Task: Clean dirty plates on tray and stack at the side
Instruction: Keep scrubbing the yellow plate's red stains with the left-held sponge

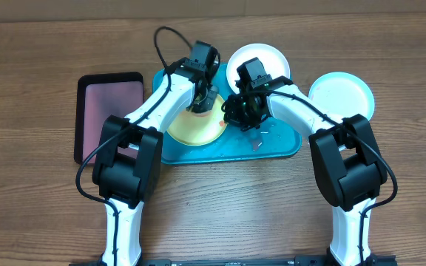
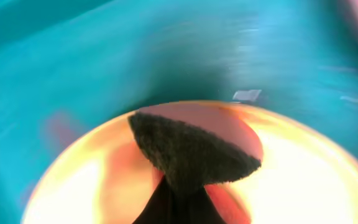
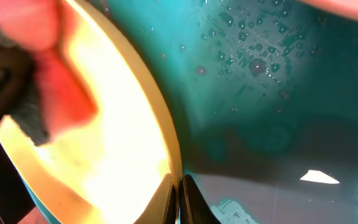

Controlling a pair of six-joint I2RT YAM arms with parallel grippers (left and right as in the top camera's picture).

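A yellow-green plate (image 1: 191, 131) lies on the left half of the teal tray (image 1: 276, 148), with red-orange smears (image 2: 123, 180) on it. My left gripper (image 1: 200, 103) is shut on a dark sponge (image 2: 191, 149) with a pinkish top, which it presses onto the plate (image 2: 316, 180). The right gripper (image 3: 179, 196) is shut on the plate's rim (image 3: 166, 143), one finger on each side. A white plate (image 1: 268, 58) sits at the tray's far edge. A pale blue plate (image 1: 344, 92) rests on the table to the tray's right.
A smaller black tray with a pinkish inside (image 1: 109, 111) lies left of the teal one. Water droplets (image 3: 253, 43) dot the tray's right half. Both arms reach over the tray. Bare wooden table (image 1: 228, 199) stretches in front.
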